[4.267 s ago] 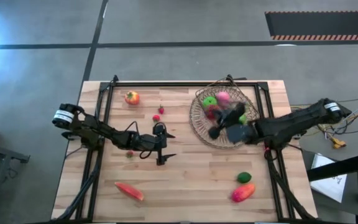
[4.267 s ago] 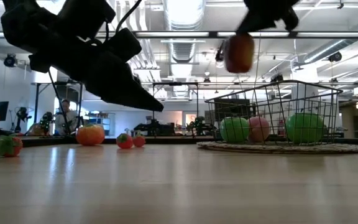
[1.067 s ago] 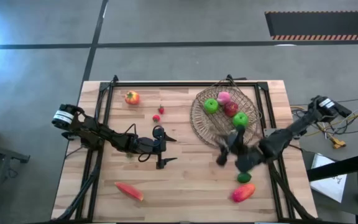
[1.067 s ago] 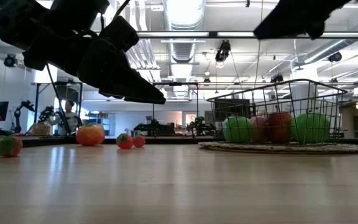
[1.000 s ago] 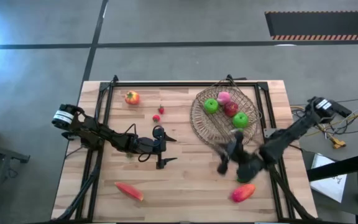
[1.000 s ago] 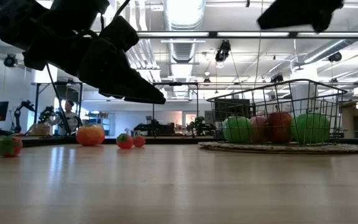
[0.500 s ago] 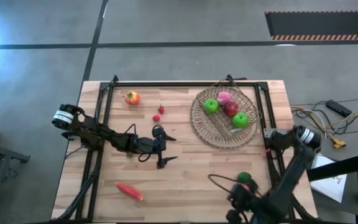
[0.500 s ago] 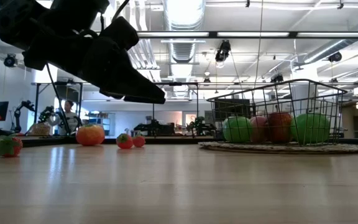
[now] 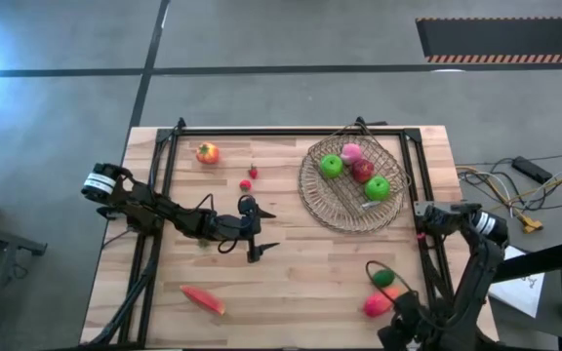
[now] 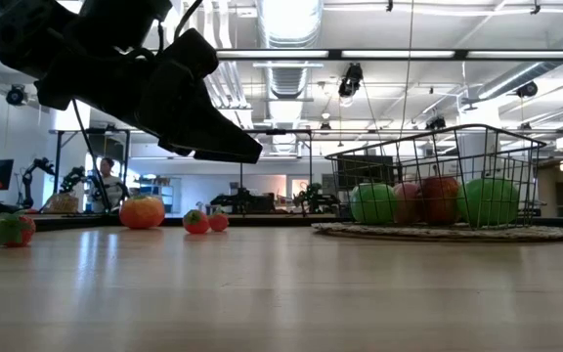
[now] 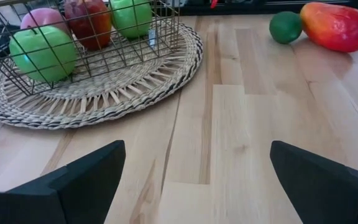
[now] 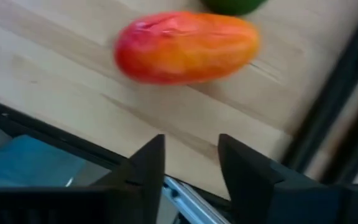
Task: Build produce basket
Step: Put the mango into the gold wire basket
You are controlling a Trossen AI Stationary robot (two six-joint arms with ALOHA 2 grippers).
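The big round tan woven basket (image 9: 351, 185) sat at the far right part of the wooden table (image 9: 291, 283). Inside it lay two green apples (image 9: 331, 166), a pink peach (image 9: 350, 152) and a dark red fruit (image 9: 362, 171). The right gripper (image 9: 400, 330) was down at the near right edge of the table, just beside the red-orange long fruit (image 12: 187, 47) and the small dark green lime (image 9: 383, 277). Its jaws had a small gap and held nothing. The left gripper (image 9: 257, 232) hung over the middle of the table, jaws wide apart and empty. An orange-red tomato (image 9: 207, 153) and a long red pepper (image 9: 203, 298) lay on the left side.
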